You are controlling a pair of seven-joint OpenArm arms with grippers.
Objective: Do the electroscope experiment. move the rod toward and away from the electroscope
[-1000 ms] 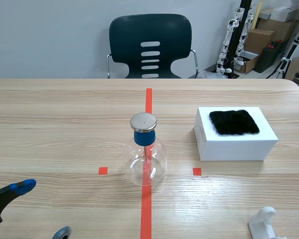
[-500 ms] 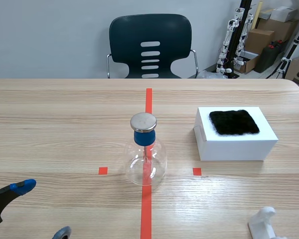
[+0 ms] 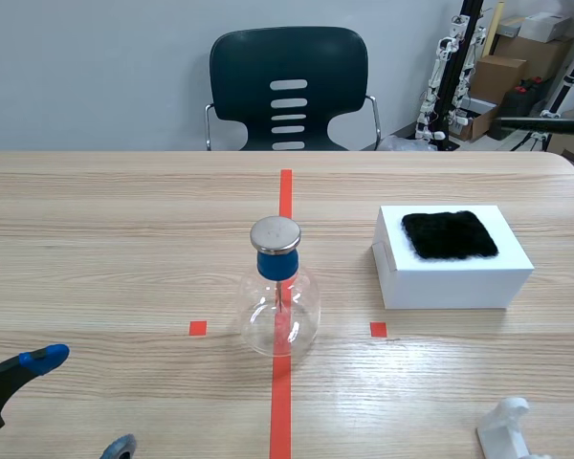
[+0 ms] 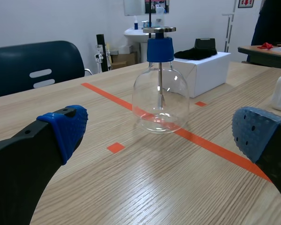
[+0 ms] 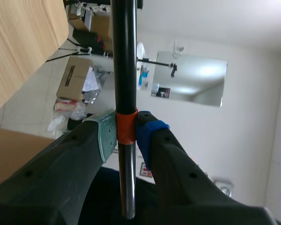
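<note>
Only the right wrist view shows the grip. The right gripper (image 5: 125, 133) is clamped on the rod (image 5: 124, 56), its 2 pads pressing an orange band on the black shaft from either side. A grey metal length runs on from the band away from the camera. In that view the table's (image 5: 23, 47) edge stands tilted beside the rod, with room clutter beyond it.

The scene view shows nothing of this gripper. Just the rod's black end pokes in from the right, roughly level, above the table's far right corner and well apart from the electroscope (image 3: 278, 296).

The electroscope, a clear flask with a blue stopper and a metal disc on top, stands upright on the red tape line at mid-table. The left wrist view adds the thin metal stem hanging inside the flask.

That view also shows the left gripper (image 4: 160, 133) with its 2 fingers spread wide and nothing between them, the flask ahead and untouched. In the scene view this arm lies low at the near left.

Right of the flask sits a white box (image 3: 450, 273) topped with a black cloth (image 3: 450, 234). A white stand (image 3: 505, 428) is at the near right.
</note>
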